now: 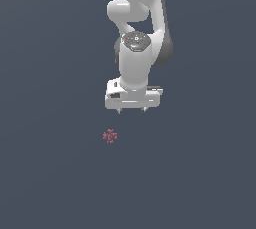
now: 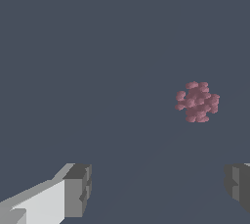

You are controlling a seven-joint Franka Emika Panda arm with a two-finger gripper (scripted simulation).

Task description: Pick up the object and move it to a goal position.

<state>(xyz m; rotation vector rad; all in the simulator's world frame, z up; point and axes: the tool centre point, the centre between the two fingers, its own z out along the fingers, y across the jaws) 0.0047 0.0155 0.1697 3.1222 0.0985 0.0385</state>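
Raspberry-looking cluster point(image 1: 110, 136) of tiny dark red balls is just sitting on the plain grey table point(image 1: 50, 173), a bit toward the exterior view's left of the white arm point(image 1: 136, 28) and clearly apart from it. The claw point(image 1: 131, 109) points down with its jaws spread wide and nothing in them. In the wrist view the two dark fingertips point(image 2: 78, 190) are far apart, with the cluster point(image 2: 197, 101) out beyond them, not between them.

Wide exterior, close wrist, shared object point(image 1: 110, 136)
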